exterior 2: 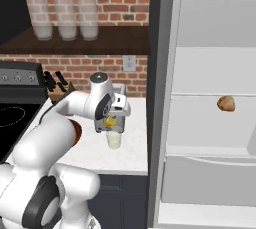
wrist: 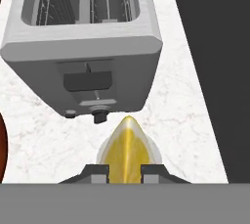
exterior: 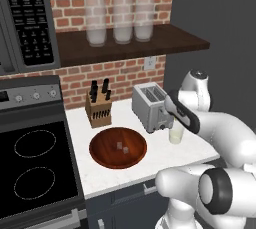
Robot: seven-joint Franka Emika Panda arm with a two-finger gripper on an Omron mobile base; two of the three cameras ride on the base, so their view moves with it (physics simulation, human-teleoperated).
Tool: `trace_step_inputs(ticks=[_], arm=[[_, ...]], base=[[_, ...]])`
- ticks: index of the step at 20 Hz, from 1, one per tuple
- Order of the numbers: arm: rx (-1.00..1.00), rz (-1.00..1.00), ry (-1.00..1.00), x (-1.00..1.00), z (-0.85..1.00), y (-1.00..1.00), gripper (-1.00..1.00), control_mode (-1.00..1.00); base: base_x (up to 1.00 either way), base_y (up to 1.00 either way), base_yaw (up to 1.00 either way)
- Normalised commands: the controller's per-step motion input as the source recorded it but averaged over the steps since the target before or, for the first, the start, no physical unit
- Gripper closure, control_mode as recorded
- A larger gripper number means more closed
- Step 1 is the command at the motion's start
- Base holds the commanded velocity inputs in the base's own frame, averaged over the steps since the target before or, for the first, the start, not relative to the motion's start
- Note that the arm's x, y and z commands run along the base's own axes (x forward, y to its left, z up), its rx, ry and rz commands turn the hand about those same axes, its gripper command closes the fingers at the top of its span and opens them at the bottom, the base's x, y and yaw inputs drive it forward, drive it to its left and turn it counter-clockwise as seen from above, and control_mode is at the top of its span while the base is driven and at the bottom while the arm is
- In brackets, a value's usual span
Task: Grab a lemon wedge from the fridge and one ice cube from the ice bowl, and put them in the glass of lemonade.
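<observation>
The ice bowl is sitting left on the counter, cubes untouched. Just right of the toaster, the gripper is clenching the lemon wedge directly over the glass of lemonade — best lowering slightly, staying centred, before releasing. Farther right, the fridge is standing open.

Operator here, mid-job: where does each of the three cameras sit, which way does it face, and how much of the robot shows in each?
Left base view: behind the arm on its left, facing stove, ice bowl, toaster; the arm fills the lower right.
Right base view: behind on its right, facing counter and open fridge; arm lower left, pincer above the glass of lemonade.
Hand view: on the hand, looking down past the lemon wedge, held between the fingertips, at the toaster.
Shared: toaster and glass.
</observation>
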Motion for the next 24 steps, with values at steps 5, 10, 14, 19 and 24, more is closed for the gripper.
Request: trace_step_inputs(ticks=[5,10,14,19,24], arm=[[0.00,0.00,0.00,0.00,-0.21,-0.01,1.00,-1.00],[0.00,0.00,0.00,0.00,-0.16,-0.16,1.00,-1.00],[0.00,0.00,0.00,0.00,-0.05,-0.23,1.00,-1.00],[0.00,0.00,0.00,0.00,0.00,0.00,1.00,-1.00],[0.00,0.00,0.00,0.00,0.00,0.20,1.00,-1.00]], base=[[0.00,0.00,0.00],[0.00,0.00,0.00],[0.00,0.00,0.00],[0.00,0.00,0.00],[0.00,0.00,0.00]])
